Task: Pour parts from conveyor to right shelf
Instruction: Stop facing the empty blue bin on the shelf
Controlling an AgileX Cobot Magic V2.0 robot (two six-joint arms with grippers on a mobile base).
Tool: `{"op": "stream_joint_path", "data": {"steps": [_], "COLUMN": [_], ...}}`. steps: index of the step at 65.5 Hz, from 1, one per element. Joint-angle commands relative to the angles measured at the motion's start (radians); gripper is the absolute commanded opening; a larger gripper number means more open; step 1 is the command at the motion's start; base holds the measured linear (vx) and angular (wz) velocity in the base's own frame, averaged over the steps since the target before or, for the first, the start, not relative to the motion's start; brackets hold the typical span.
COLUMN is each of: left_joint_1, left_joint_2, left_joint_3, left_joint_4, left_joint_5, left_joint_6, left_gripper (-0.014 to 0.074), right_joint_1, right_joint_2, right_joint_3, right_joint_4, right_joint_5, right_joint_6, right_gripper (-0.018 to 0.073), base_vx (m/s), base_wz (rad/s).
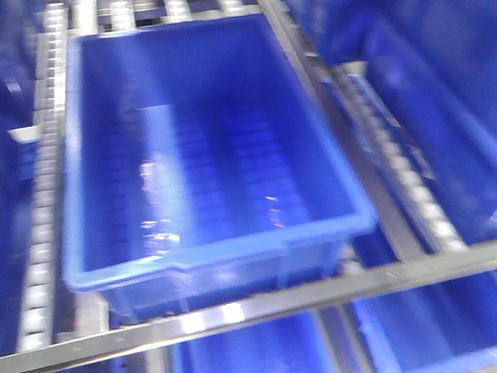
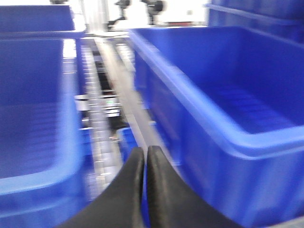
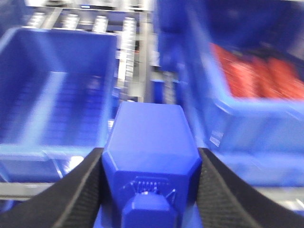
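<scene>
A bright blue part (image 3: 149, 137) with a small square knob facing the camera fills the right wrist view, and my right gripper (image 3: 150, 153) is shut on it, one black finger on each side. It hangs above the right shelf (image 1: 240, 312), a metal frame with white rollers (image 1: 41, 244). On the shelf sits a large blue crate (image 1: 212, 155) with nothing visible inside. My left gripper (image 2: 145, 150) is shut with nothing between its fingers, over a roller track (image 2: 102, 118) between two crates. All views are blurred.
Beyond the held part stand a blue crate (image 3: 52, 90) at left and a blue crate holding red items (image 3: 256, 76) at right. Blue crates (image 2: 228, 95) flank the left gripper. More crates sit on the lower level (image 1: 437, 327).
</scene>
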Motion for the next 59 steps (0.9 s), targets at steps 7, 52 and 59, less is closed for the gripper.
{"op": "stream_joint_path", "data": {"steps": [7, 52, 59], "left_joint_1": [-0.006, -0.006, -0.006], "left_joint_2": [0.021, 0.021, 0.021], "left_joint_3": [-0.026, -0.026, -0.026], "left_joint_4": [-0.006, -0.006, -0.006], "left_joint_5": [-0.079, -0.079, -0.079], "left_joint_6": [-0.008, -0.008, -0.008], "left_gripper": [-0.0006, -0.0006, -0.0006], "right_joint_1": [0.0, 0.0, 0.0], "right_joint_2": [0.016, 0.016, 0.016], "right_joint_3": [-0.019, -0.019, -0.019], "right_joint_4": [-0.004, -0.003, -0.003], "right_joint_5": [-0.082, -0.082, -0.082], "right_joint_6": [-0.001, -0.001, -0.001], "right_gripper": [-0.0005, -0.0005, -0.0005], "base_vx": [0.13, 0.05, 0.0], "base_wz": [0.49, 0.13, 0.0]}}
